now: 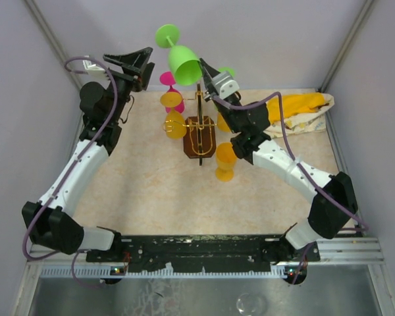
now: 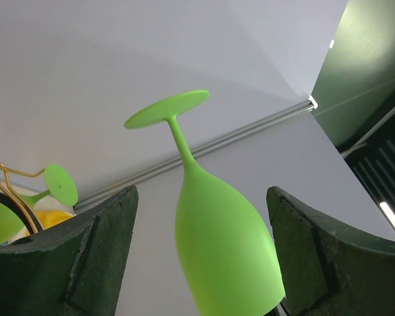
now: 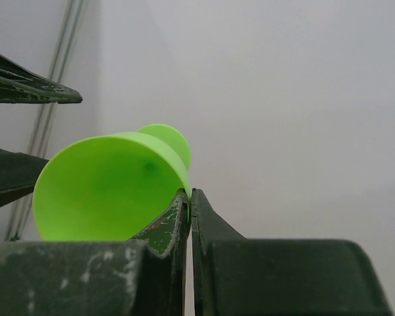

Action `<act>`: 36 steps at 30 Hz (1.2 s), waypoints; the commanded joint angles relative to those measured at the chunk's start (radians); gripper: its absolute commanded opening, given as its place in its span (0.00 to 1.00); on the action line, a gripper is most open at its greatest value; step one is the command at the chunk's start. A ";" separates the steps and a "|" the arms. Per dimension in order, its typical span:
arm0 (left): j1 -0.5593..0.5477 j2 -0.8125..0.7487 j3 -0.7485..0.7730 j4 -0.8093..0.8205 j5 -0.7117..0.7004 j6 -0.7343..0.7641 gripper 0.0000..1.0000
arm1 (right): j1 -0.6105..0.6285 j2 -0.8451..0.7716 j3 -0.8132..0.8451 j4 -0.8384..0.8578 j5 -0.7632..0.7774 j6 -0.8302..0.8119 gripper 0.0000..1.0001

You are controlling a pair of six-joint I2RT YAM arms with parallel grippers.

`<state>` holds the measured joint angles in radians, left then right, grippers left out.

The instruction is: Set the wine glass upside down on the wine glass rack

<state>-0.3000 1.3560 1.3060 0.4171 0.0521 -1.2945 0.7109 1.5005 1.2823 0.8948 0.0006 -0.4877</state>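
Observation:
A bright green wine glass [image 1: 184, 62] hangs high in the air above the wine glass rack [image 1: 199, 137], tilted, with its foot up and its bowl mouth down. My right gripper [image 1: 205, 70] is shut on the rim of the bowl [image 3: 99, 191], one finger inside and one outside [image 3: 189, 192]. My left gripper [image 1: 135, 66] stands open just left of the glass. In the left wrist view the bowl [image 2: 224, 243] sits between the spread fingers [image 2: 201, 191], with gaps on both sides. The rack is gold wire on a dark brown base.
Pink [image 1: 172, 81] and orange [image 1: 174, 125] glasses hang on the rack's left arms. Another orange glass [image 1: 225, 159] hangs on the right and a second green glass [image 2: 58, 184] at the back. A yellow cloth [image 1: 301, 108] lies at the table's far right. Grey walls close in the table.

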 commanded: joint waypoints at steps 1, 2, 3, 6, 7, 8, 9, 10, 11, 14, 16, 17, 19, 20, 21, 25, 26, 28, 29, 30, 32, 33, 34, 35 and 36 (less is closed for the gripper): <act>-0.011 0.004 -0.014 0.052 -0.002 -0.030 0.84 | 0.012 -0.012 0.013 0.049 -0.055 0.040 0.00; -0.012 0.006 -0.014 0.052 -0.001 -0.032 0.84 | 0.013 -0.008 0.013 0.051 -0.058 0.040 0.00; -0.014 0.007 -0.015 0.054 0.003 -0.039 0.84 | 0.013 -0.004 0.013 0.054 -0.061 0.039 0.00; -0.023 0.016 -0.014 0.055 0.015 -0.045 0.81 | 0.016 0.005 0.017 0.051 -0.075 0.039 0.00; -0.026 0.020 -0.013 0.056 0.015 -0.047 0.81 | 0.018 0.007 0.016 0.050 -0.079 0.042 0.00; -0.026 0.023 -0.011 0.059 0.016 -0.049 0.79 | 0.019 0.008 0.014 0.052 -0.083 0.046 0.00; -0.028 0.028 -0.009 0.061 0.019 -0.049 0.79 | 0.018 0.009 0.012 0.055 -0.087 0.052 0.00; -0.030 0.032 -0.007 0.061 0.021 -0.049 0.78 | 0.018 0.008 0.007 0.061 -0.092 0.060 0.00; -0.033 0.037 -0.006 0.064 0.021 -0.049 0.78 | 0.019 0.006 0.003 0.064 -0.100 0.067 0.00; -0.044 0.049 -0.006 0.068 0.020 -0.055 0.76 | 0.019 -0.002 -0.009 0.072 -0.130 0.088 0.00; -0.049 0.057 -0.005 0.074 0.021 -0.058 0.74 | 0.020 -0.006 -0.017 0.079 -0.141 0.099 0.00; -0.050 0.060 -0.003 0.077 0.021 -0.060 0.73 | 0.021 -0.008 -0.020 0.081 -0.147 0.102 0.00; -0.054 0.068 0.001 0.082 0.024 -0.061 0.71 | 0.021 -0.009 -0.024 0.081 -0.164 0.106 0.00; -0.054 0.072 0.001 0.086 0.027 -0.060 0.70 | 0.020 -0.009 -0.024 0.078 -0.173 0.107 0.00; -0.055 0.073 0.001 0.091 0.027 -0.061 0.68 | 0.021 -0.011 -0.024 0.073 -0.184 0.110 0.00; -0.055 0.078 0.002 0.104 0.029 -0.062 0.58 | 0.021 -0.017 -0.026 0.062 -0.190 0.111 0.00; -0.056 0.077 0.001 0.108 0.030 -0.060 0.54 | 0.021 -0.017 -0.029 0.064 -0.182 0.107 0.00; -0.055 0.078 0.003 0.110 0.029 -0.055 0.47 | 0.020 -0.018 -0.032 0.070 -0.177 0.097 0.00; -0.056 0.078 0.004 0.112 0.029 -0.052 0.44 | 0.022 -0.018 -0.033 0.069 -0.178 0.097 0.00; -0.055 0.080 0.004 0.115 0.029 -0.051 0.41 | 0.021 -0.019 -0.033 0.068 -0.182 0.097 0.00; -0.055 0.082 0.003 0.122 0.033 -0.051 0.36 | 0.021 -0.020 -0.034 0.068 -0.188 0.095 0.00; -0.056 0.084 0.002 0.126 0.037 -0.052 0.36 | 0.021 -0.021 -0.036 0.070 -0.188 0.093 0.00; -0.056 0.086 0.002 0.130 0.042 -0.054 0.35 | 0.021 -0.021 -0.040 0.073 -0.183 0.088 0.00; -0.056 0.087 0.000 0.138 0.047 -0.056 0.35 | 0.021 -0.024 -0.043 0.075 -0.179 0.085 0.00; -0.055 0.089 -0.002 0.144 0.052 -0.057 0.35 | 0.021 -0.027 -0.048 0.079 -0.176 0.082 0.00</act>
<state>-0.3405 1.4307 1.2972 0.5034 0.0483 -1.3651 0.7189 1.5139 1.2488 0.9104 -0.1619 -0.4011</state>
